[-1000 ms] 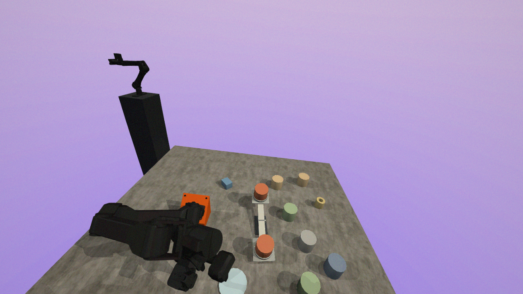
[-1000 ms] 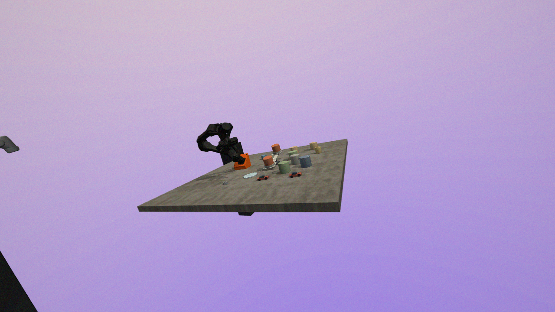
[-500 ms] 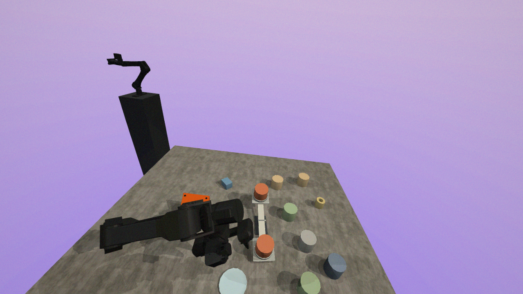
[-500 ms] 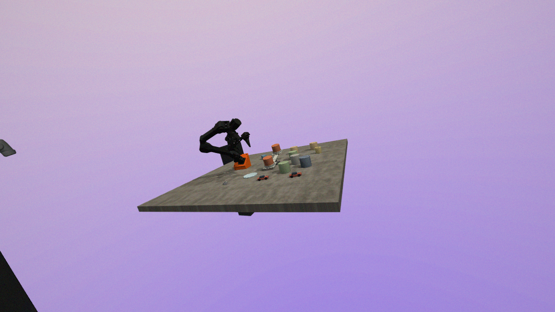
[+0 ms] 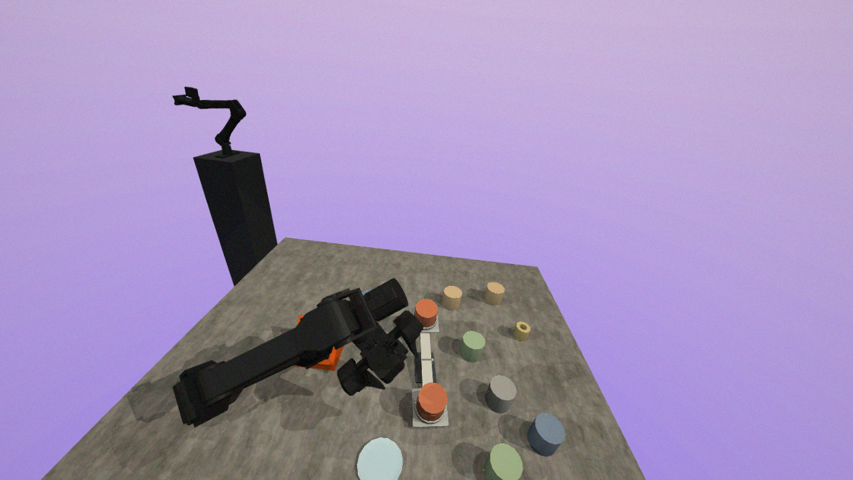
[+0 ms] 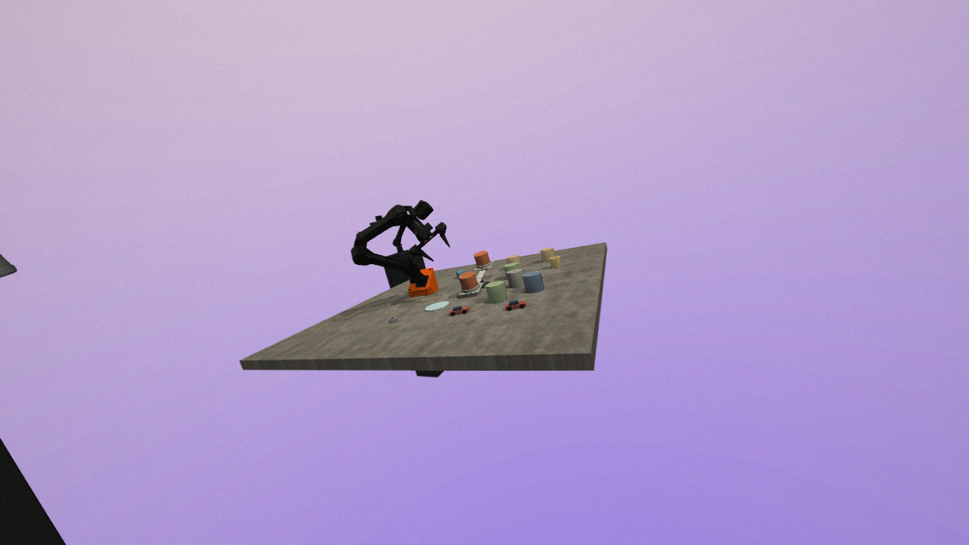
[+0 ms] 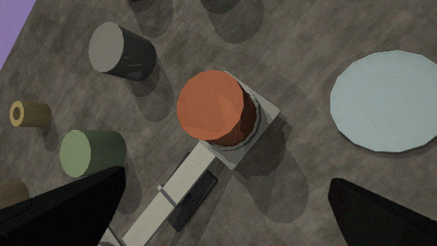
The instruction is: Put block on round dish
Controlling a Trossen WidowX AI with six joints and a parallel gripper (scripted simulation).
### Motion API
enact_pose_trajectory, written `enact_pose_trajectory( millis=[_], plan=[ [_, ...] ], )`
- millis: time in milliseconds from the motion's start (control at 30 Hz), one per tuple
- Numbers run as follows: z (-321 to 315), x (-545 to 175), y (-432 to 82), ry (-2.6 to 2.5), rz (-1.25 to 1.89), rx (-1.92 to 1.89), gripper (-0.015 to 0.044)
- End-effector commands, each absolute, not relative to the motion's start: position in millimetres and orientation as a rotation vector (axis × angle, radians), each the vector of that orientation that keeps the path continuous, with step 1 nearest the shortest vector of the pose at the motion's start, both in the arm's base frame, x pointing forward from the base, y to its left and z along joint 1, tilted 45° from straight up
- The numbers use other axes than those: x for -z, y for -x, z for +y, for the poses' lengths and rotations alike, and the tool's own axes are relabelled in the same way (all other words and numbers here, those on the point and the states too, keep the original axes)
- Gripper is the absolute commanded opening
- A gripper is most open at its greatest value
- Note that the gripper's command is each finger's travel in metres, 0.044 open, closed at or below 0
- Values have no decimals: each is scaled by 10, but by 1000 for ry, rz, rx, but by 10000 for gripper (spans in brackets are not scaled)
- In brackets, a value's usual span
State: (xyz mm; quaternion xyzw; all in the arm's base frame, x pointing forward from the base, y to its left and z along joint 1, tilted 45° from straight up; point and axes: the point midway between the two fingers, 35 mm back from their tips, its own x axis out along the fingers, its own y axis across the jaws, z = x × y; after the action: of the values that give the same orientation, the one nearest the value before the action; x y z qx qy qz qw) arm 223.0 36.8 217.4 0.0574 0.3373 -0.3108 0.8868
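Note:
Two orange-red cups stand on the ends of the balance (image 5: 426, 371) (image 7: 182, 175): a near cup (image 5: 432, 399) (image 6: 468, 281) (image 7: 209, 104) and a far cup (image 5: 426, 312) (image 6: 481, 258). I cannot tell clearly which end sits lower. No hidden block shows. My gripper (image 5: 401, 373) (image 6: 440, 253) (image 7: 227, 181) is open and empty, high above the table on the arm-base side of the balance. The near cup shows beyond the fingertips in the wrist view. The pale round dish (image 5: 380, 459) (image 6: 437, 306) (image 7: 386, 102) lies near the near cup, with nothing on it.
Beside the balance stand green cylinders (image 5: 472, 347) (image 6: 496, 291), a grey cylinder (image 5: 500, 394) (image 7: 106, 48), a blue cylinder (image 5: 546, 434), tan cylinders (image 5: 452, 297) (image 5: 494, 293) and a brass tube (image 7: 35, 114). Toy cars (image 6: 458, 310) (image 6: 515, 304) lie past the dish. A small blue block (image 6: 460, 273) lies near the far cup.

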Motion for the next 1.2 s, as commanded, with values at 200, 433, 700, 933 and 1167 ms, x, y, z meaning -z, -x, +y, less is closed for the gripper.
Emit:
enact_pose_trajectory(
  millis=[200,433,700,933,1167],
  plan=[
    [802,-1904,-2172,189,766,470,440],
    [1090,-1728,-2068,404,783,342,440],
    [1384,-1531,-1892,651,773,197,440],
    [1559,-1399,-1744,821,749,100,440],
    [1545,-1409,-1791,783,762,133,440]
  ],
)
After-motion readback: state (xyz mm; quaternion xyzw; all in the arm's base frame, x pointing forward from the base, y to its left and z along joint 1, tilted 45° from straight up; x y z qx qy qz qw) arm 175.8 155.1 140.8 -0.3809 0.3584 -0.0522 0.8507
